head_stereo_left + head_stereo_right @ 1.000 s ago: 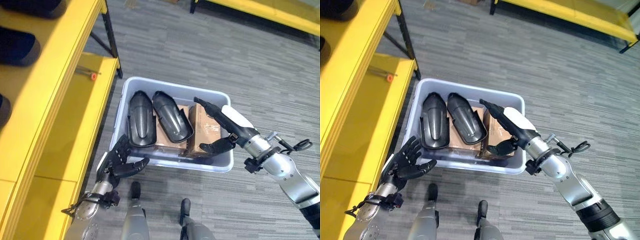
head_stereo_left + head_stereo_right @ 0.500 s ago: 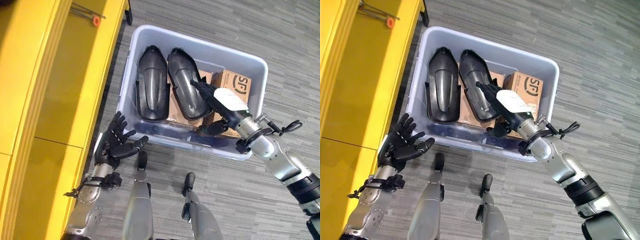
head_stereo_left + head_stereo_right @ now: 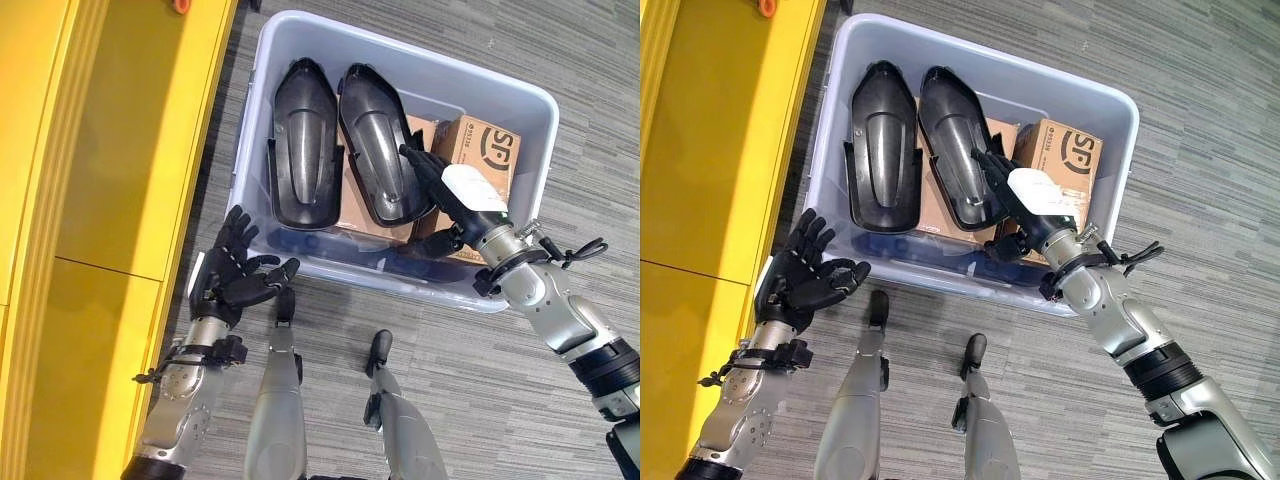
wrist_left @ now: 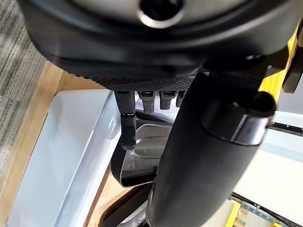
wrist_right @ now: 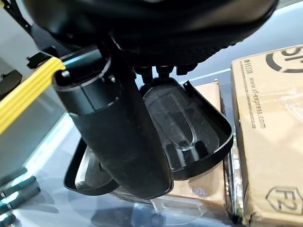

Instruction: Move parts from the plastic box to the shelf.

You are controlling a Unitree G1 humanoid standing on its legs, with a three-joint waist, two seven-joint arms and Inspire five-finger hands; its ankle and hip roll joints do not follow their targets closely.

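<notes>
The right hand point(image 3: 462, 200) has its fingers point(image 3: 418, 163) straight, reaching into the box point(image 3: 520, 100) from the near side, tips over the right-hand part point(image 3: 372, 140) near its right edge — whether they touch it cannot be told. The thumb hangs below the palm near the box's near wall, apart from the fingers, and nothing is held. In the right wrist view the thumb point(image 5: 118, 127) crosses in front of that part point(image 5: 189, 127), which lies hollow side up.

The left hand point(image 3: 805, 275) is outside the box, just off its near left corner, above the floor point(image 3: 480, 400). Its fingers are spread and nearly straight, thumb out to the side, holding nothing. The left wrist view looks past its fingers point(image 4: 128, 123) at the box wall point(image 4: 80, 156) and a dark part inside.

Both parts lie in the box side by side — the left part point(image 3: 305, 150) just beside the right one, both long, black and shell-shaped. They rest partly on cardboard cartons point(image 3: 490, 150) in the right half of the box. The yellow shelf point(image 3: 110, 180) runs along the left, close to the box
</notes>
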